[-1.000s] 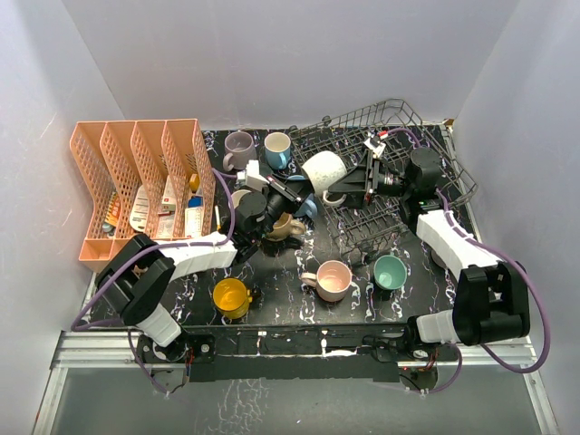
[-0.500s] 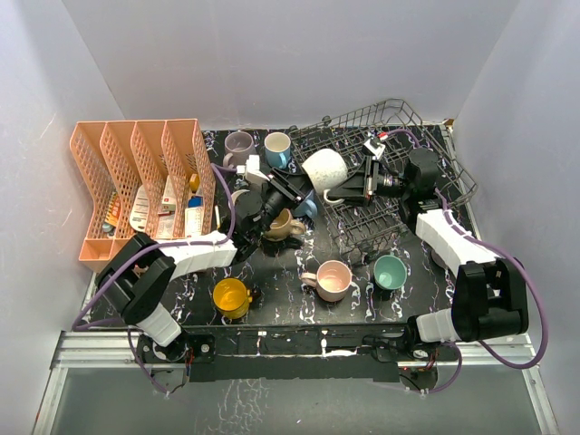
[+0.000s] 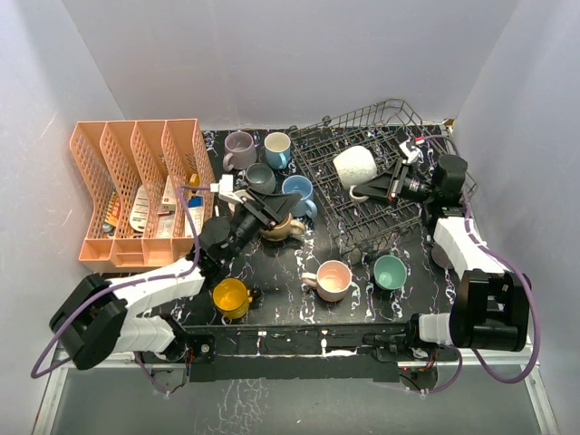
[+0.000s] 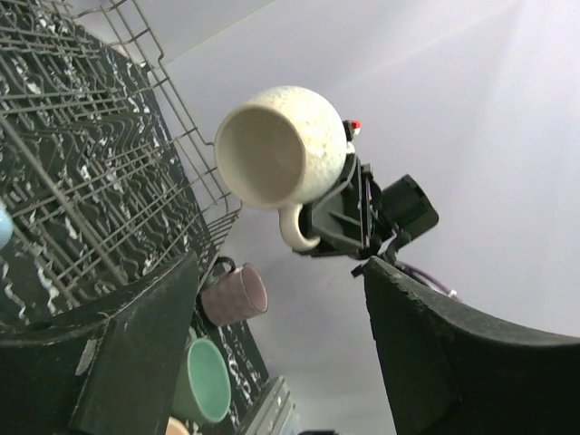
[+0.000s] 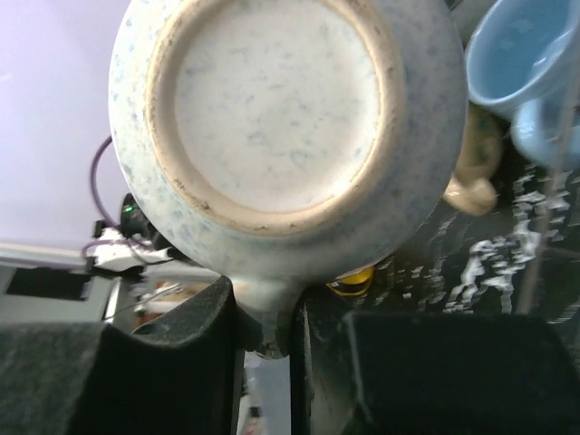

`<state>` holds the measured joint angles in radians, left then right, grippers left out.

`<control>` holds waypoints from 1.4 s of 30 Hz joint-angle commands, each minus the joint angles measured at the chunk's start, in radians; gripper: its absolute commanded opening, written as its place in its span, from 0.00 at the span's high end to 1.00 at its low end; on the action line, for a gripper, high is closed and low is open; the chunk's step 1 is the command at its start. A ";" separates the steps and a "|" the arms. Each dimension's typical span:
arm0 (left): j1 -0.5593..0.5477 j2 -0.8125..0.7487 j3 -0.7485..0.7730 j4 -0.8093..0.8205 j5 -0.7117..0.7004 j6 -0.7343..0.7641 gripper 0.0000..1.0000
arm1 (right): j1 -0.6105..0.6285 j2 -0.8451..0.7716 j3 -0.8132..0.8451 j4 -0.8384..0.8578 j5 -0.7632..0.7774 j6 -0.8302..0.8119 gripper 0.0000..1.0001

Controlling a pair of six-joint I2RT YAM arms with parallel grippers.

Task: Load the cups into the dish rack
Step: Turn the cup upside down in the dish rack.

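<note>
looking from the top camera, i see the right gripper (image 3: 381, 185) pinching the white cup (image 3: 353, 166) by its handle above the dish rack (image 3: 391, 110), the left gripper (image 3: 275, 209) by a tan cup (image 3: 283, 229). left wrist shows its fingers (image 4: 136, 353) spread wide, empty. right wrist shows the clamped handle and cup base.

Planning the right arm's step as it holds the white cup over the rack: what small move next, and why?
Probably lower the white cup into the dish rack: the right end effector pinches its handle, and it hangs above the wires, not yet resting.
</note>
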<state>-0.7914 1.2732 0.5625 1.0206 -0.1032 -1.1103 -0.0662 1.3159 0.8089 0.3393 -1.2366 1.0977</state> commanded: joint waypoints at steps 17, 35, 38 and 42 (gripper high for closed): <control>0.024 -0.804 -0.197 -0.695 0.032 0.221 0.09 | -0.170 0.143 0.345 -0.443 0.548 -0.960 0.92; 0.025 -0.877 -0.158 -0.847 0.018 0.280 0.08 | -0.207 0.344 0.373 -0.411 0.887 -1.189 0.92; 0.024 -0.884 -0.159 -0.854 0.015 0.279 0.08 | -0.218 0.384 0.385 -0.402 0.895 -1.211 0.92; 0.024 -0.882 -0.158 -0.859 0.014 0.276 0.08 | -0.224 0.449 0.414 -0.395 0.898 -1.243 0.92</control>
<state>-0.7712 0.4000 0.3649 0.1680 -0.0784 -0.8474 -0.2817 1.7451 1.1259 -0.2092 -0.3466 -0.0849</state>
